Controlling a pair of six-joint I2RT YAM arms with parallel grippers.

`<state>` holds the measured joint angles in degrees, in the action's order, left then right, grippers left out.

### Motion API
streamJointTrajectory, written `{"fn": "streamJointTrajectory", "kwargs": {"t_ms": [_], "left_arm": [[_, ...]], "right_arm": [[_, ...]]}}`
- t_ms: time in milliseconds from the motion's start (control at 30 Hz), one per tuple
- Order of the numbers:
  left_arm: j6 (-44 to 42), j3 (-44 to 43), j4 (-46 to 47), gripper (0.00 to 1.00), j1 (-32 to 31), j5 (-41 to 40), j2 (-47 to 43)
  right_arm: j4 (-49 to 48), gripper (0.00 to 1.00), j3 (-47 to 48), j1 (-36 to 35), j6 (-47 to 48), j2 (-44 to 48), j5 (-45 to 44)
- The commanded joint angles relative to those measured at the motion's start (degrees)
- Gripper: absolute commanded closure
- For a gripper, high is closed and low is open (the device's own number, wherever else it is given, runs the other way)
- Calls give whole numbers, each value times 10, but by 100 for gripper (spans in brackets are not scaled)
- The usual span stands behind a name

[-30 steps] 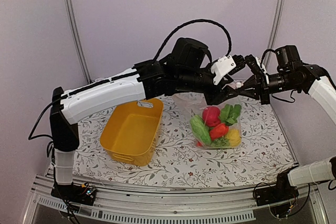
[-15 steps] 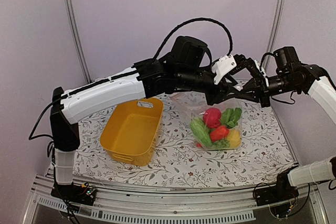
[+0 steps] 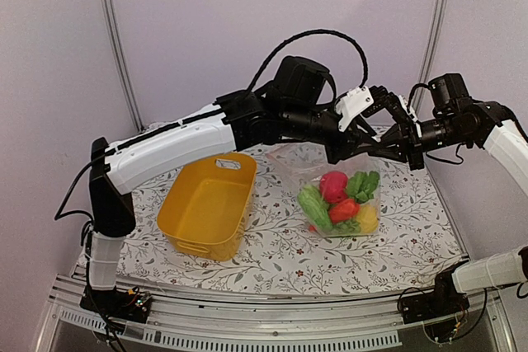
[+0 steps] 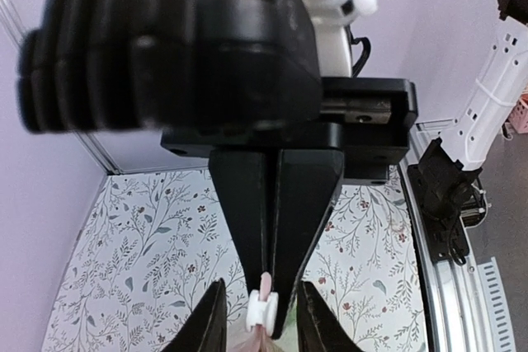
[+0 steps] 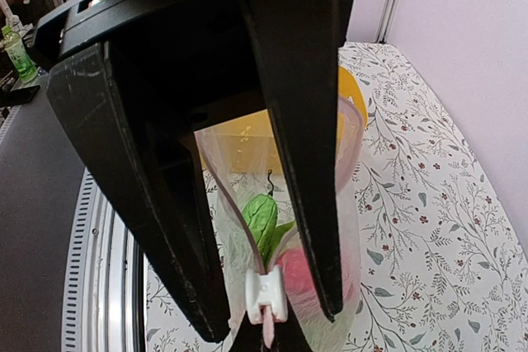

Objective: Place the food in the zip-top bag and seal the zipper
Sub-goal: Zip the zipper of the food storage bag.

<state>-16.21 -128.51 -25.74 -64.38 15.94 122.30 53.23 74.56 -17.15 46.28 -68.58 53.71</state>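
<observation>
Right gripper clamped on zipper (image 4: 262, 309) | left gripper partly open, fingers spread either side of zipper | zip-top bag (image 3: 290, 164) hung right of yellow basket (image 3: 177, 204) | food (image 3: 334, 185) inside bag

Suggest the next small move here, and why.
Probably close the left pincer on the white slider: it sits between that pincer's open fingers, the right pincer is shut on the zipper beside it, and the mouth of the zip-top bag gapes with the food inside.
</observation>
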Motion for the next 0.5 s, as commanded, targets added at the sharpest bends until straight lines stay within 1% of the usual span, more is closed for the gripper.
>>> {"fn": "streamJointTrajectory", "kwargs": {"t_ms": [0, 67, 300, 467], "left_arm": [[4, -14, -26, 74, 11, 13, 7], [4, -12, -27, 77, 13, 19, 5], [8, 0, -31, 78, 14, 9, 0], [11, 2, -30, 88, 14, 1, -3]], "right_arm": [[4, 100, 8, -6, 9, 10, 5], [3, 100, 8, -7, 8, 11, 5], [1, 100, 8, -7, 5, 10, 6], [-6, 100, 5, -7, -1, 9, 7]]}}
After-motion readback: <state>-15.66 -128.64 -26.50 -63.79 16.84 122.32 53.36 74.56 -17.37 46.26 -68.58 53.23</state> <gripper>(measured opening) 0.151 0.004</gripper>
